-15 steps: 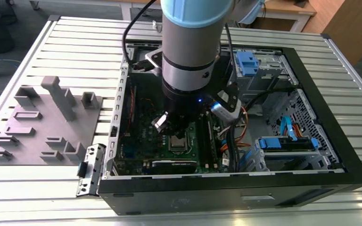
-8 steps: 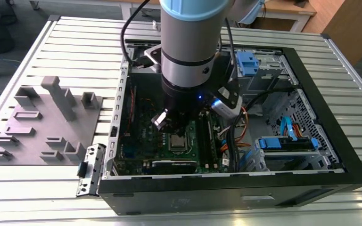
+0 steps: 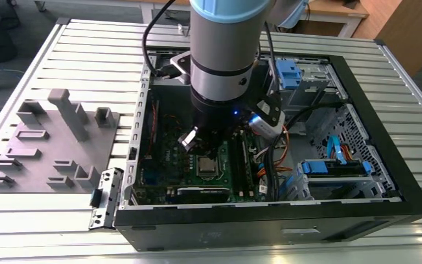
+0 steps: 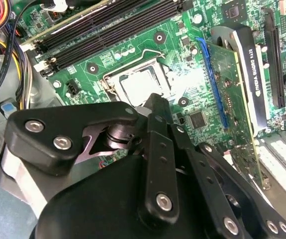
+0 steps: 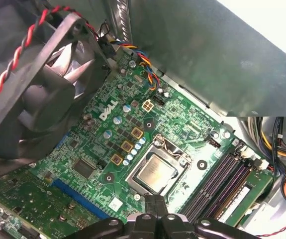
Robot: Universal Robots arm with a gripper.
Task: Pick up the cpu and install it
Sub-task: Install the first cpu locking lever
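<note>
From my remote seat, the arm stands inside the opened computer case point(image 3: 387, 181) on the slatted metal table point(image 3: 72, 55), its gripper point(image 3: 205, 148) poised just above the green motherboard point(image 3: 218, 176). In the exterior view the arm's grey body hides much of the case's interior behind it, and the fingertips are lost against the dark hardware, so I cannot tell from there how wide they stand.

The cpu point(image 5: 156, 172) lies flat in its socket on the motherboard, the silver socket frame point(image 5: 139, 165) around it; in the exterior view it shows as a pale square point(image 3: 206, 165) directly beneath the gripper. In the second wrist view the chip point(image 4: 139, 85) is washed out by glare, and its near edge is cut off by the gripper's black linkage.

In the first wrist view the fingertips point(image 5: 154, 203) appear drawn close together, with nothing that I can make out between them, poised near the socket's edge; whether they touch the board I cannot tell.

A black fan point(image 5: 43, 94) with red and black wires blocks one corner of the first wrist view. A grey fixture tray point(image 3: 50, 143) sits on the table, towards the exterior view's left, close beside the case.
</note>
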